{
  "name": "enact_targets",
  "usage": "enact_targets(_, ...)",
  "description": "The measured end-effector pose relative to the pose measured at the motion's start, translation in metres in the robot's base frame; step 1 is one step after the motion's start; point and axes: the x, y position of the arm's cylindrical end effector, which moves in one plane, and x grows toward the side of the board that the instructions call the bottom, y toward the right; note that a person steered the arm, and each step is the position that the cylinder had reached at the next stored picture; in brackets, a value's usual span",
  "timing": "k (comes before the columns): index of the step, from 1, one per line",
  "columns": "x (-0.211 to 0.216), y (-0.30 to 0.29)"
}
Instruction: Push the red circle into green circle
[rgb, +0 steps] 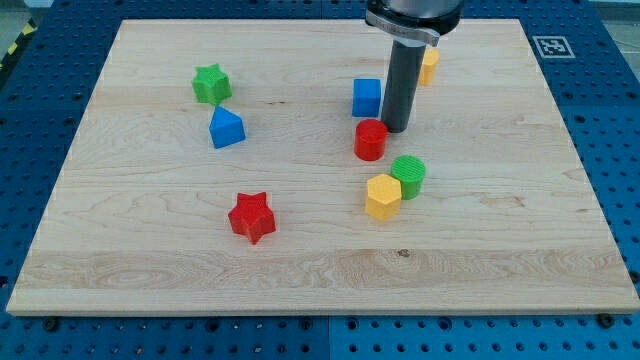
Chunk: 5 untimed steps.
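The red circle (370, 139) stands just right of the board's middle. The green circle (408, 175) stands a short way to its lower right, apart from it. My tip (397, 130) is down on the board at the red circle's upper right edge, touching it or nearly so. The rod rises from there to the view's top.
A yellow hexagon block (382, 196) touches the green circle's lower left. A blue cube (367, 97) stands left of the rod, a yellow block (429, 66) behind it. A green star (211, 84), a blue block (226, 128) and a red star (251, 217) lie to the left.
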Motion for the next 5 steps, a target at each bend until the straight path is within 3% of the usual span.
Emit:
enact_targets(2, -0.005, -0.099)
enact_targets(4, 0.038, -0.099)
enact_targets(5, 0.033, -0.079)
